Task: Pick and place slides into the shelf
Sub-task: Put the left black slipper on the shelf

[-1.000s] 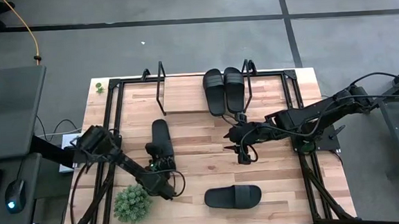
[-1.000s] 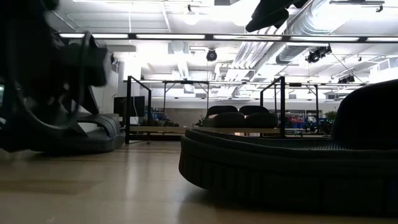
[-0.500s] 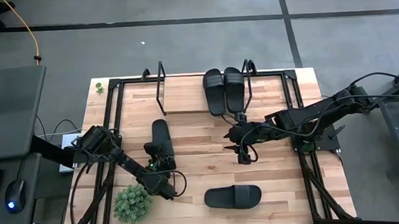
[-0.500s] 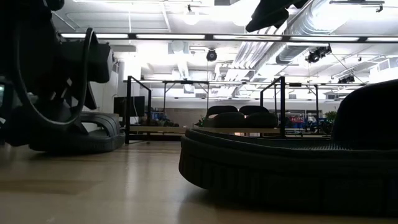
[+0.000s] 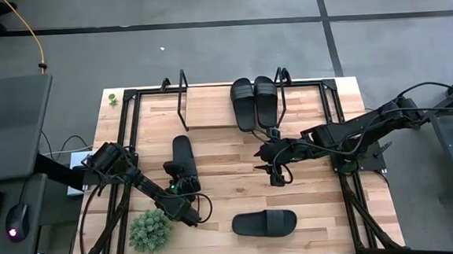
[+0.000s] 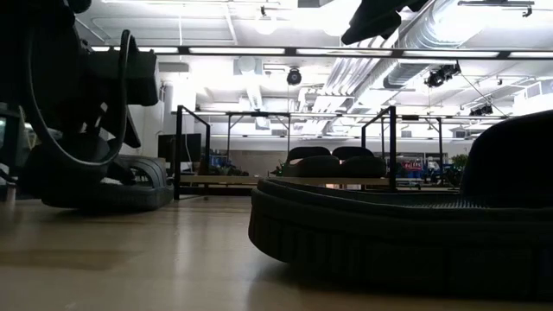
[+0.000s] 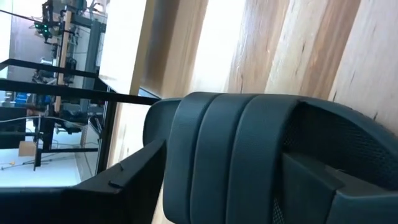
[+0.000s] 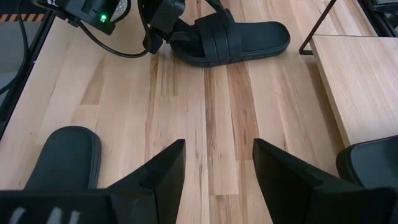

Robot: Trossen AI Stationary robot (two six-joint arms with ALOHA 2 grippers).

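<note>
A wooden counter [image 5: 230, 190] is seen from above, with a small green plant [image 5: 150, 231] near its front left corner. Just beside the plant, the left gripper [image 5: 181, 189] is lowered over the near end of a black slide [image 5: 184, 163] lying lengthwise on the counter's left half. From above, its jaws are hidden by the arm. The left wrist view alone shows them set to either side of the slide's ribbed strap [image 7: 230, 155]; whether they are pressing on it cannot be told. In the low view this gripper [image 6: 82, 112] is a dark mass over the slide at the far left.

At the back of the counter stands the shelf [image 5: 209, 106], a light board between black wire frames. Two slides [image 5: 253, 102] lie side by side on its right end; the left part of the board is bare. The low view shows that pair [image 6: 333, 161] raised above the counter, which the overhead view does not.

Near the front edge, right of centre, a fourth slide [image 5: 265, 222] lies crosswise. It fills the low view's foreground.

The right gripper [image 5: 275, 167] is held above bare wood in the counter's middle right, in front of the shelf. Its wrist view shows the jaws parted and holding nothing, and looks across to the left gripper at its slide [image 8: 230, 40].
</note>
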